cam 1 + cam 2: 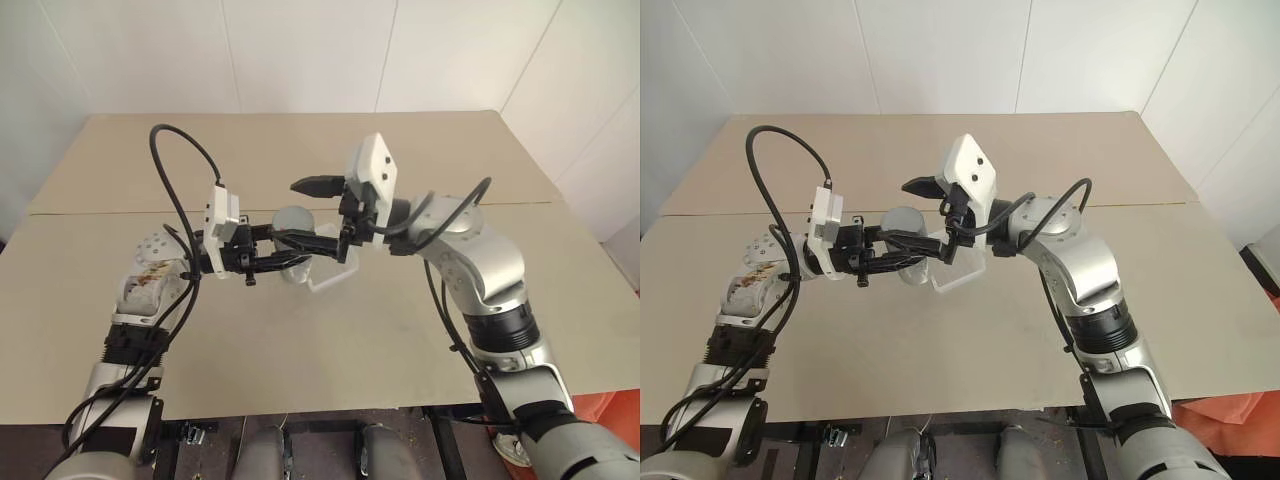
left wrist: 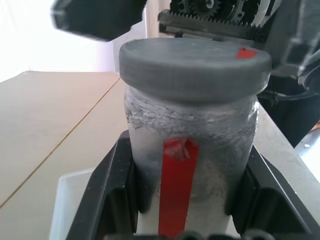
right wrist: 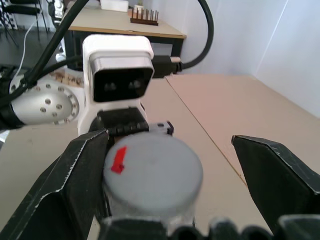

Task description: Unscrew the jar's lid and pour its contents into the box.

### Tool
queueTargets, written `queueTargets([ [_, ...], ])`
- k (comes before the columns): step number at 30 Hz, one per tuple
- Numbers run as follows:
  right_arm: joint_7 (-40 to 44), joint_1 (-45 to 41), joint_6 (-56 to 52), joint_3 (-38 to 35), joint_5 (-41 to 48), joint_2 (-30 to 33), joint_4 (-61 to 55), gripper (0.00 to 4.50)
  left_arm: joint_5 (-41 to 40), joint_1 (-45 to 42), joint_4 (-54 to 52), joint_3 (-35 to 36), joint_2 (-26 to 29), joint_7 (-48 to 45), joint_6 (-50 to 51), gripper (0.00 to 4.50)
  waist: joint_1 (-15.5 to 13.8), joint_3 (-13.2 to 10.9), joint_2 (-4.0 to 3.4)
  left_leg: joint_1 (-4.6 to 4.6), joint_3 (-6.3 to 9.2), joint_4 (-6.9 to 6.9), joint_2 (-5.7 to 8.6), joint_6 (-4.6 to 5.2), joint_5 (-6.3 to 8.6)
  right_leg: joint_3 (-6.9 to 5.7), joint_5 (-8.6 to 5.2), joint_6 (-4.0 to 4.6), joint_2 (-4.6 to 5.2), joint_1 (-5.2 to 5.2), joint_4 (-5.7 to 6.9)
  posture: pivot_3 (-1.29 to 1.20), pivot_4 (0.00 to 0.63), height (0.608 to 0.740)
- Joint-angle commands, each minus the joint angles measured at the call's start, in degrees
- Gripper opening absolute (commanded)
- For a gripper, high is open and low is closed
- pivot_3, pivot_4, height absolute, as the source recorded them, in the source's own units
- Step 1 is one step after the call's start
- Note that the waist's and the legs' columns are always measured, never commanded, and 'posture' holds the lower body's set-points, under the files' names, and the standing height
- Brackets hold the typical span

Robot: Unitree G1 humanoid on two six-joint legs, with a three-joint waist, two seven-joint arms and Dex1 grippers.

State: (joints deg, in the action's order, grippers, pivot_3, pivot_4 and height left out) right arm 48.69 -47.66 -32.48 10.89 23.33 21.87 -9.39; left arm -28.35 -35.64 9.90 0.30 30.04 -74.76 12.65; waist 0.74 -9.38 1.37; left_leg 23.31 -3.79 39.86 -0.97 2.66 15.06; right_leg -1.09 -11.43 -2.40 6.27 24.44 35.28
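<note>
A tan table (image 1: pixel 330 330) fills the middle of the head view, with white wall panels behind it along the top of the frame. At the centre of the frame the left gripper (image 1: pixel 285 258) reaches in from the left, its two black fingers (image 2: pixel 107 195) clamped against the sides of the jar (image 2: pixel 192 150), which stands upright between them. A vertical red stripe (image 2: pixel 176 190) runs down the jar's front. The grey lid (image 2: pixel 195 67) sits on top of the jar, with a small red mark (image 2: pixel 245 52) near its edge. The right gripper (image 1: pixel 312 212) comes in from the right of centre, its jaws wide apart; one finger (image 3: pixel 75 185) lies just beside the lid and the other stands well clear of it. Whether that near finger touches the lid cannot be told. The box (image 1: pixel 335 275), translucent white, lies on the table just below and behind the two grippers, at the centre of the frame.
</note>
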Motion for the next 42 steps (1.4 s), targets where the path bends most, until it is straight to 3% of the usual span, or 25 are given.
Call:
queueTargets([
  [1, -3.28, 0.31, 0.21, -6.66, -1.19, 3.35, 2.83, 4.49, -1.74, 0.02, -2.18, 2.32, 1.7, -1.92, -1.17, 1.92, 0.0, 0.0, 0.0, 0.0, 0.0, 0.0, 0.0, 0.0, 0.0, 0.01, 0.0, 0.0, 0.0, 0.0, 0.0, 0.0, 0.15, 0.74],
  [11, -4.84, 1.44, -0.54, -9.36, 0.01, 5.55, 2.53, 4.49, -2.19, 1.2, -3.18, 2.52, 1.78, -1.42, -0.95, 1.92, 0.14, 0.0, 0.0, 0.03, -0.02, -0.02, -0.01, 0.02, 0.01, -0.01, 0.0, 0.0, 0.01, 0.0, -0.07, 0.0, 0.15, 0.74],
  [17, -4.83, 1.21, -5.19, -9.84, 7.25, 3.12, -6.45, 4.49, -1.3, 0.65, -1.93, 1.77, -0.49, 0.34, -1.52, 1.92, 0.04, 0.0, 0.0, 0.02, -0.01, -0.02, -0.02, 0.03, 0.02, 0.01, 0.0, 0.0, 0.0, 0.0, -0.06, 0.0, 0.15, 0.74],
  [22, -7.04, -0.63, -8.33, -4.56, 8.22, -0.83, -11.63, 4.49, -0.68, -0.42, -1.07, 1.13, -2.51, 1.28, -1.93, 1.92, 0.06, 0.0, 0.0, 0.01, 0.01, -0.01, -0.02, 0.03, 0.02, -0.01, 0.0, 0.0, 0.01, -0.02, -0.05, 0.0, 0.15, 0.74],
  [30, -9.75, -3.16, -3.82, 4.52, -2.51, -4.17, -5.22, 4.49, -0.73, -1.2, -1.17, 0.79, -3.28, 0.92, -2.17, 1.92, -0.09, 0.0, 0.0, 0.01, 0.01, 0.0, 0.02, 0.02, 0.01, -0.02, 0.0, 0.0, 0.01, -0.02, -0.03, 0.0, 0.15, 0.74],
  [42, -8.2, -1.08, -1.79, -3.55, -2.0, 0.76, -2.95, 4.49, -1.11, 0.19, -2.25, 1.89, -1.23, 0.76, -2.27, 1.92, -0.04, 0.0, 0.0, 0.02, 0.02, 0.0, 0.01, 0.02, 0.01, -0.04, 0.0, 0.0, 0.01, -0.03, -0.05, 0.0, 0.15, 0.74],
])
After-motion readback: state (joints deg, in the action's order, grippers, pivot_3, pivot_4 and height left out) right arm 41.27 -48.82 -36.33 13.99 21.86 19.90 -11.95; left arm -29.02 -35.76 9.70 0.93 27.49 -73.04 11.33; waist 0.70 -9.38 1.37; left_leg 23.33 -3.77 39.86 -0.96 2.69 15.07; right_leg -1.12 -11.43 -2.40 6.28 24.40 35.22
